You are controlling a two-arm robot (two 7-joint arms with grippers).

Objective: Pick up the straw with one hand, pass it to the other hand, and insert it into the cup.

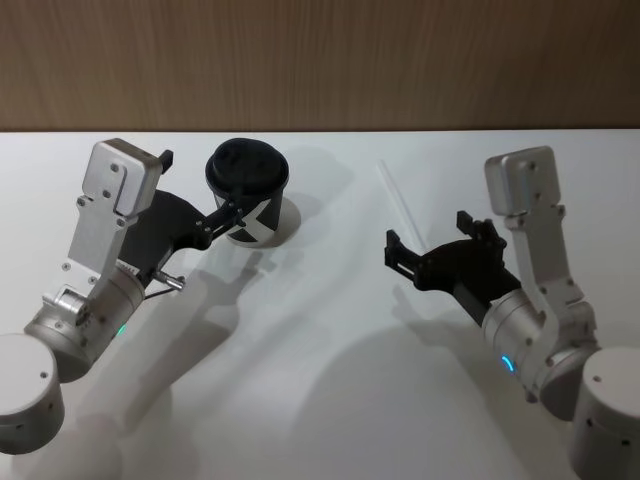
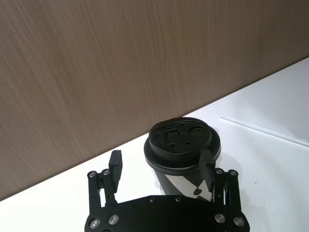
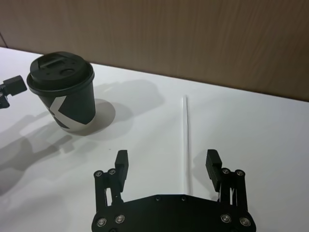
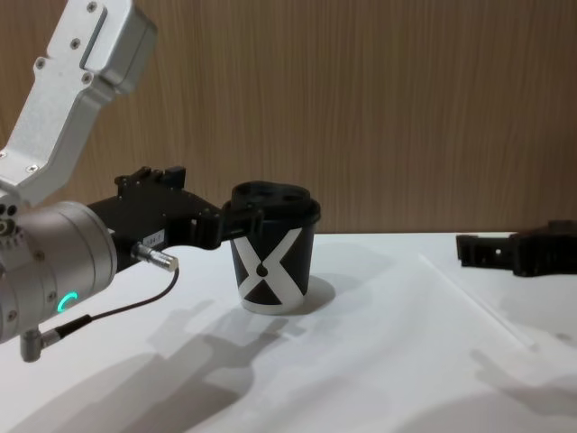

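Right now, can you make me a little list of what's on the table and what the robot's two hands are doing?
cup: black, lid on, upright on the white table
straw: lying flat on the table, right of the cup, apart from it
left gripper: jaws open, close beside the cup
right gripper: jaws open, straw's near end between them, not gripped
straw in cup: not yet

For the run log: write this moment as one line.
phase: pre-grasp | straw: flat on table | right hand: open, at straw's near end | left hand: open, beside cup | cup: upright, lidded
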